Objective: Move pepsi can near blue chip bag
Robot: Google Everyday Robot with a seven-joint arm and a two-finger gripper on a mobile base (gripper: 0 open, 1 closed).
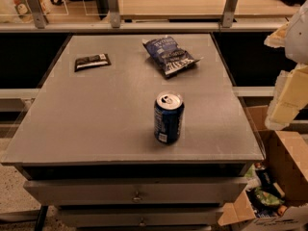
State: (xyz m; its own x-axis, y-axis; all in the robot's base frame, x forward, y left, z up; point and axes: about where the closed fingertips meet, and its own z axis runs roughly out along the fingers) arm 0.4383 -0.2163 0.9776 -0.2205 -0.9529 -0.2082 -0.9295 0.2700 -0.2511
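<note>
- Pepsi can (168,118) is seen upright on the grey surface (96,109), lower centre of the frame, near the front edge; silver top up, white label patch low on its side.
- Blue chip bag (169,56) is laid flat at upper centre, straight above the can in frame and well apart from it.
- Nothing is held by or touching the can.
- Hand (288,100) is located at the right edge of the frame, beyond the surface's right side, well apart from the can; whether it is spread or pressed together cannot be told.
- Black wrapper (92,61) with white text is laid flat at upper left of the surface.
- Drawer (137,191) is seen under the front edge; open cardboard box (288,162) at lower right.
</note>
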